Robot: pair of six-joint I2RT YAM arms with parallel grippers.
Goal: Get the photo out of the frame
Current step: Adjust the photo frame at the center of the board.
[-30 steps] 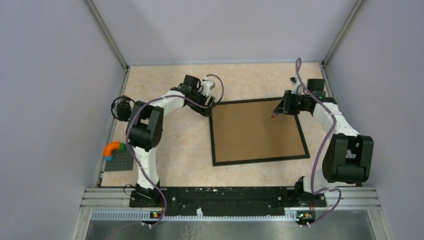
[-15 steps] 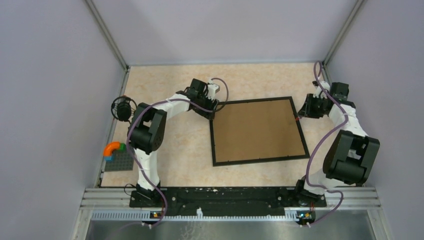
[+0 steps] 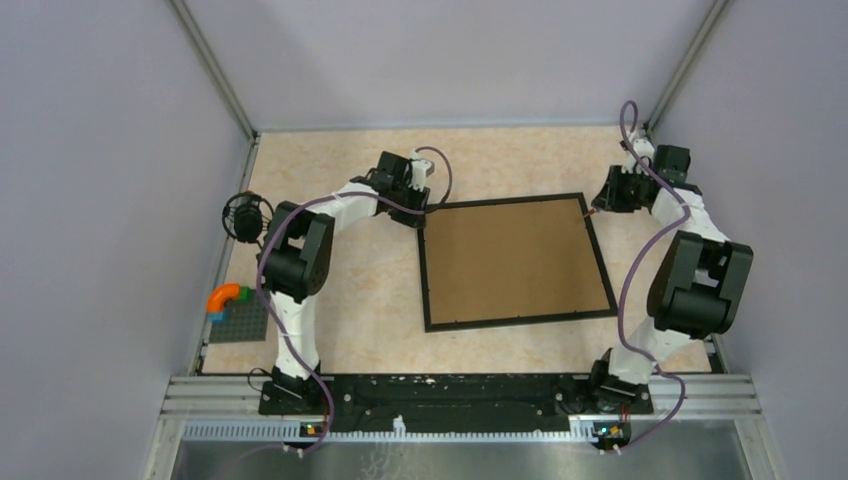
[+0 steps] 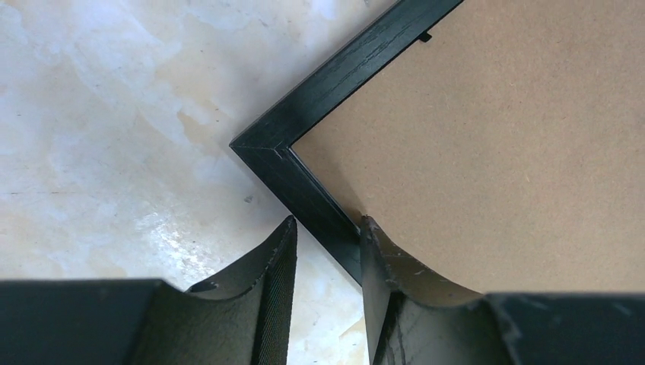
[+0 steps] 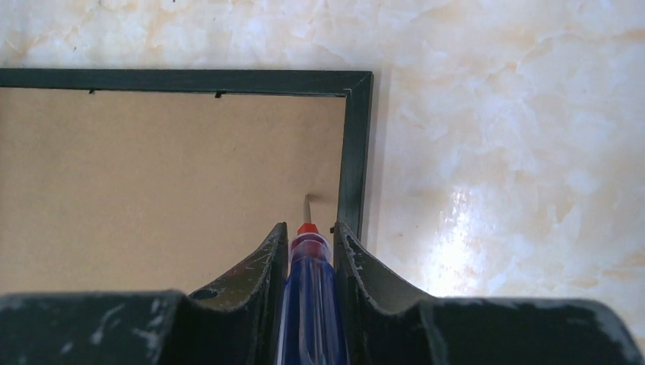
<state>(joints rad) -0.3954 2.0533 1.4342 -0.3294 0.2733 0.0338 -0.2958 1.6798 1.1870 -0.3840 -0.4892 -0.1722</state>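
Observation:
The frame (image 3: 515, 322) lies face down on the table, its brown board back (image 3: 510, 260) facing up. The photo is hidden under that board. My left gripper (image 3: 420, 207) is at the frame's far left corner. In the left wrist view its jaws (image 4: 327, 224) stand partly apart, a fingertip on each side of the black rail (image 4: 304, 186), with table showing between them. My right gripper (image 3: 603, 200) is at the far right corner, shut on a blue-handled screwdriver (image 5: 310, 289). The metal tip (image 5: 306, 204) rests on the board just inside the right rail (image 5: 354, 152).
A grey brick plate with an orange arch (image 3: 232, 308) lies by the left wall. A round black object (image 3: 245, 214) sits beyond it. Enclosure walls stand close on three sides, and the right arm runs along the right wall.
The right gripper has carried the screwdriver from over the board's far right part out to the far right corner. The left jaws have narrowed around the corner rail.

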